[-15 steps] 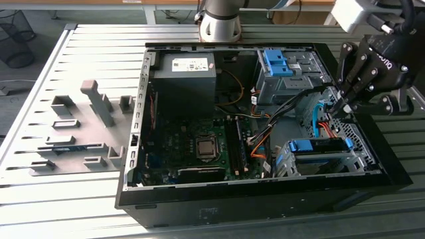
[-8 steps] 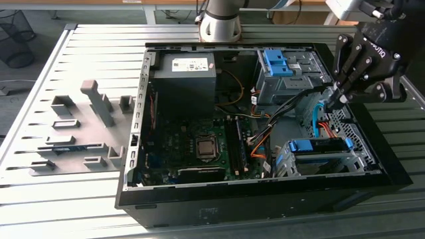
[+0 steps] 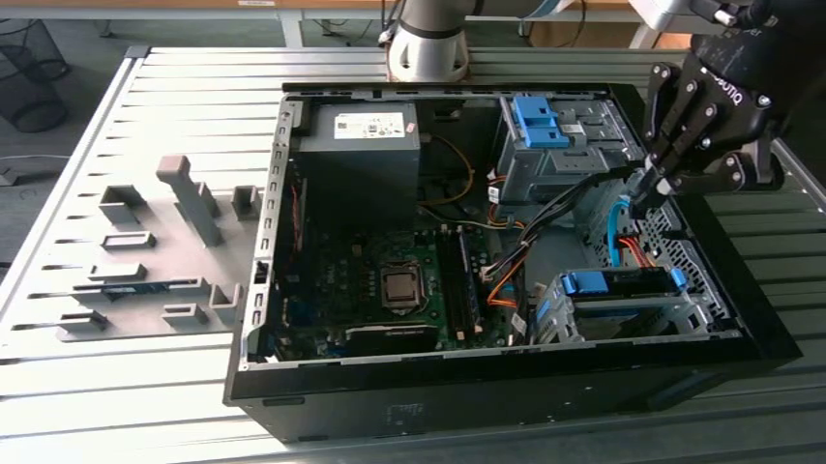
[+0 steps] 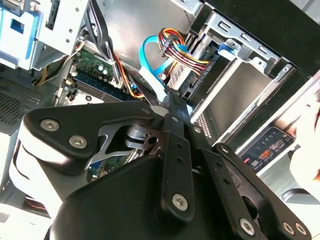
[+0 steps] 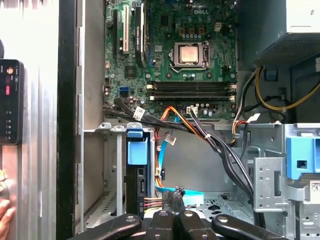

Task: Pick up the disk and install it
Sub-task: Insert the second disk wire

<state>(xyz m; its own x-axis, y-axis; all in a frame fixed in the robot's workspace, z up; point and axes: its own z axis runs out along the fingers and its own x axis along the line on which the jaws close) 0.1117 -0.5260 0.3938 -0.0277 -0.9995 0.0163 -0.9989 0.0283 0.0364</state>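
The disk, framed by its bright blue carrier, sits inside the metal drive cage at the front corner of the open computer case. Both wrist views show the carrier's blue end with coloured wires plugged in beside it. My gripper hangs inside the case above and behind that cage, fingers pressed together. The fingertips rest at a light-blue flat cable. I cannot tell whether the cable is pinched between them.
A second blue bracket is fixed to the upper drive bay. Cable bundles cross between the motherboard and the cages. A grey fixture plate lies on the exterior view's left. A person's hand and a black device are beside the case.
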